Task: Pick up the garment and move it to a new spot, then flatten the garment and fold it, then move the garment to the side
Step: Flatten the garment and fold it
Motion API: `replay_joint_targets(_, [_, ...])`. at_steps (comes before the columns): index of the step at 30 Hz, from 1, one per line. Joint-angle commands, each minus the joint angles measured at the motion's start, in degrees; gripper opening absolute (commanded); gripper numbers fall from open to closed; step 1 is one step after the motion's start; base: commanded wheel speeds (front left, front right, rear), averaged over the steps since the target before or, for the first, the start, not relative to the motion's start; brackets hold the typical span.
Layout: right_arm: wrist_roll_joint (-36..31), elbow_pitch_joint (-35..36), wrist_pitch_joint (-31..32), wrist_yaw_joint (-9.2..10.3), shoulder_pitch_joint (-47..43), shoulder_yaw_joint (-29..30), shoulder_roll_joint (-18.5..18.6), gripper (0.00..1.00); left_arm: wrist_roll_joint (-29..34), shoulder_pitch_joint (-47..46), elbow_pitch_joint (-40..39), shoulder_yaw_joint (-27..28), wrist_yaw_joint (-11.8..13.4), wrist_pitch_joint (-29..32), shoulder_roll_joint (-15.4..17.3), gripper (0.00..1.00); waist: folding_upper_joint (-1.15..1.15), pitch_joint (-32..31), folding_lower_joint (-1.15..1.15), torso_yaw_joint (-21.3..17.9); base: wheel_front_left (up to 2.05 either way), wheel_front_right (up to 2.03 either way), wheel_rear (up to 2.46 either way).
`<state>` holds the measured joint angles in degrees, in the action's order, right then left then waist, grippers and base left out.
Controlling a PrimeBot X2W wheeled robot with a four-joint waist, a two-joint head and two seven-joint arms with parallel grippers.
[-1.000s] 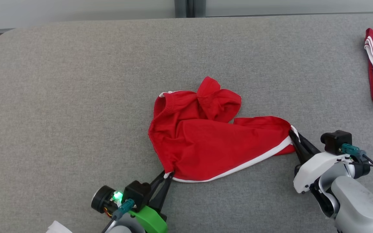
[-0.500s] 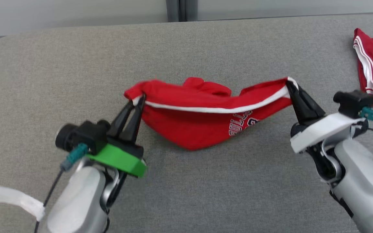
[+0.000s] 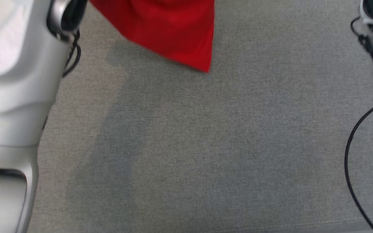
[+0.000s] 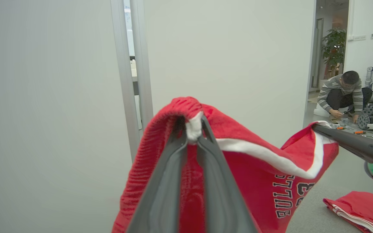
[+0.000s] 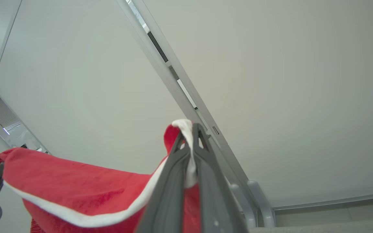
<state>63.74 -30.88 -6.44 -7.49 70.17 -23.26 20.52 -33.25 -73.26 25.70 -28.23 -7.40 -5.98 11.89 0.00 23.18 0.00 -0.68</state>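
Red Bulls shorts (image 4: pixel 270 168) hang stretched above grey table (image 3: pixel 206 145), L tool (image 4: pixel 192 124) clamped on one white-trimmed corner, R tool (image 5: pixel 191 132) clamped on the other.

Grey fabric surface (image 3: pixel 206 145) below; pale wall panels (image 4: pixel 44 97) with metal frame (image 4: pixel 141 64) behind.

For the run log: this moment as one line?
phase: pick up | left gripper: shut on garment | right gripper: shut on garment | garment: held up between both

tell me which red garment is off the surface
The lettered garment, pinched by the left tool and right tool; the striped garment lies on the grey surface.
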Motion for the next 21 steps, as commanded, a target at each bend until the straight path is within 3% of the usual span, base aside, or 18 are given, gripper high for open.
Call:
replay_joint_targets(1, [0.5, -1.5, 0.2, 0.01, 3.7, 0.5, 0.1, 0.00, -1.5, -3.9, 1.8, 0.0, -0.1, 0.1, -0.3, 0.00, 0.00, 5.7, 0.00, -1.4, 0.00, 0.00, 0.00])
replay_joint_targets(7, [0.1, -7.5, -0.7, 0.01, 16.8, 0.7, -0.6, 0.00, -4.1, -17.6, 10.0, -0.5, -0.1, -1.6, -1.5, 0.00, 0.00, 8.6, 0.00, -2.4, 0.00, 0.00, 0.00])
replay_joint_targets(11, [-0.1, -9.8, -1.4, 0.01, 20.8, -1.1, -1.1, 0.00, -5.6, -21.8, 13.4, -2.3, -0.1, -3.8, -2.5, 0.00, 0.00, 9.6, 0.00, -2.8, 0.00, 0.00, 0.00])
replay_joint_targets(16, [1.9, -10.0, -2.3, 0.01, 18.2, -3.5, -1.1, 0.00, -8.6, -19.0, 16.2, -5.0, -0.1, -6.2, -1.7, 0.00, 0.00, 9.9, 0.00, -3.1, 0.00, 0.00, 0.00])
replay_joint_targets(21, [3.8, -7.9, -3.3, 0.01, 9.6, -7.8, 0.5, 0.00, -11.5, -9.0, 15.2, -7.8, -0.1, -8.5, 0.5, 0.00, 0.00, 8.1, 0.00, -3.3, 0.00, 0.00, 0.00])
